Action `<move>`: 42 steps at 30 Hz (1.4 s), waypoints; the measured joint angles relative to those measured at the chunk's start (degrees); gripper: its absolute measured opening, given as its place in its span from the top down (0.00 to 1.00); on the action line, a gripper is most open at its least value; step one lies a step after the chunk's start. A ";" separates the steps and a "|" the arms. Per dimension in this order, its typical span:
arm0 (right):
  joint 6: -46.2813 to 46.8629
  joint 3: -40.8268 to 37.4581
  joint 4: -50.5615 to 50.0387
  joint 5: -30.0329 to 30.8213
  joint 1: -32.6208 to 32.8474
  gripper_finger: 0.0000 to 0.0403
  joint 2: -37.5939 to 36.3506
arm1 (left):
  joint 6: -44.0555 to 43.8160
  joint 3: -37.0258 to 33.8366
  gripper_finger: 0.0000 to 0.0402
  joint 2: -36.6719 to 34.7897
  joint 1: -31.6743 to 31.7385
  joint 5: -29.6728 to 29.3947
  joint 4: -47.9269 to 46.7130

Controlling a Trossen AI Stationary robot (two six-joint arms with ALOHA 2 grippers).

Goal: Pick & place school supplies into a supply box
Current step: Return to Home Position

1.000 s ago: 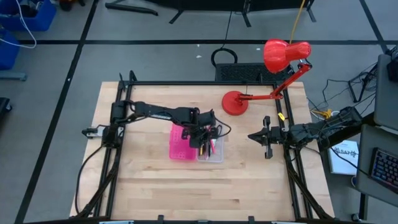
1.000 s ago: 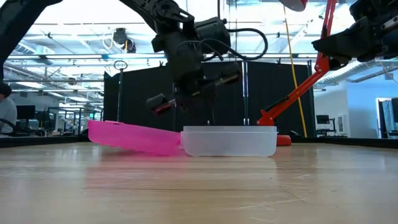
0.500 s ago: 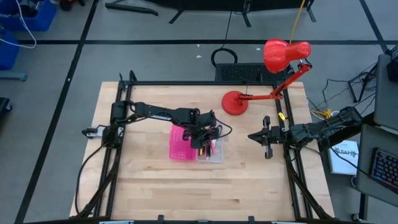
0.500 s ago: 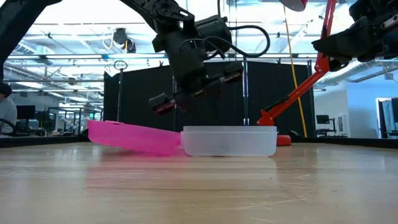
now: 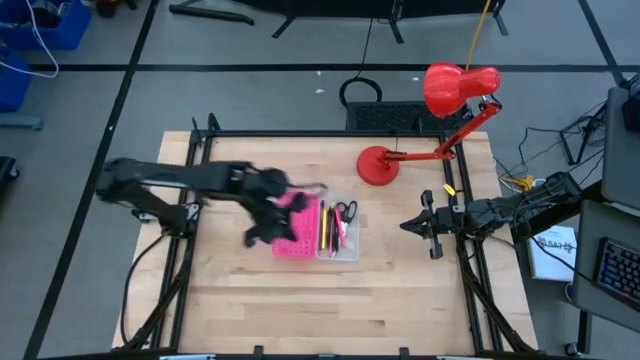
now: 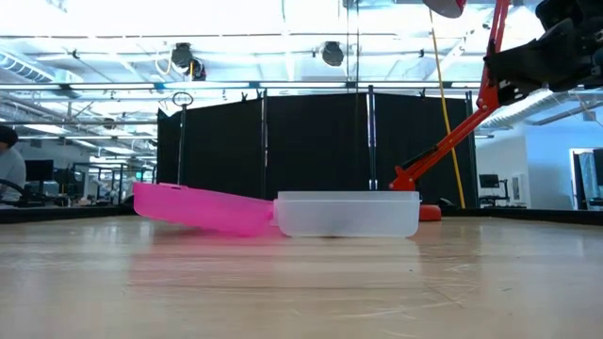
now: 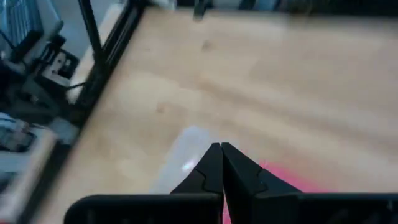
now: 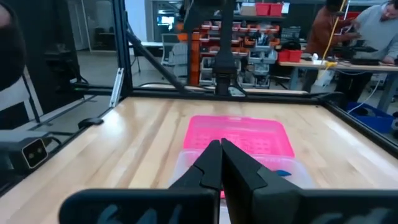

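Fingers on my left gripper (image 7: 221,147) were pressed together; the box (image 5: 290,245) lay just beside it, gridded pink half nearest, slim pens (image 5: 326,230) and scissors (image 5: 346,211) in its clear tray (image 5: 351,252). Right gripper (image 8: 221,144) likewise pressed.

Light wood tabletop (image 5: 300,300), black frame rails (image 5: 187,250) along both sides. Open supply box (image 5: 300,245) lies flat near centre, pink half toward 9 o'clock, clear half toward 3. Red lamp base (image 5: 378,166) at 1 o'clock, apart from box.
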 joint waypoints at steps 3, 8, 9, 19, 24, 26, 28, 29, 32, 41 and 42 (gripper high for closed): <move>-0.07 0.00 -0.07 -0.04 0.11 1.00 -0.17 | -7.75 -9.52 0.99 -9.87 1.57 10.59 4.08; -0.16 0.00 -0.76 -0.20 0.11 1.00 -0.45 | -31.86 -31.23 0.99 -25.95 3.20 11.43 31.66; -0.18 0.00 -0.28 -0.48 0.11 1.00 -0.51 | -36.39 -35.59 0.99 -28.98 3.10 8.03 37.05; -1.64 0.00 7.02 -7.18 0.09 1.00 -0.95 | -48.13 -59.75 1.00 -51.73 6.40 0.92 53.64; -1.74 0.00 7.99 -7.21 0.09 1.00 -1.33 | -47.59 -65.06 1.00 -59.72 8.10 1.94 53.67; -1.98 0.00 7.86 -7.03 0.09 1.00 -1.68 | -47.47 -67.29 1.00 -62.52 8.54 1.91 53.80; -1.89 0.00 7.41 -6.99 0.09 1.00 -1.84 | -48.21 -69.74 1.00 -64.90 8.91 2.63 53.92; -1.60 -0.04 7.26 -7.00 0.09 1.00 -1.89 | -48.79 -71.04 1.00 -65.81 9.15 3.44 54.28; -1.20 -1.59 9.16 -7.01 0.09 1.00 -2.25 | -50.38 -74.95 1.00 -68.28 9.20 5.58 56.62; 1.52 -5.85 6.88 0.38 0.07 1.00 -5.78 | -49.69 -80.50 1.00 -73.22 8.77 2.01 62.23; 1.52 -5.86 7.74 0.53 0.07 1.00 -6.03 | -49.88 -80.50 1.00 -73.22 8.77 1.90 62.85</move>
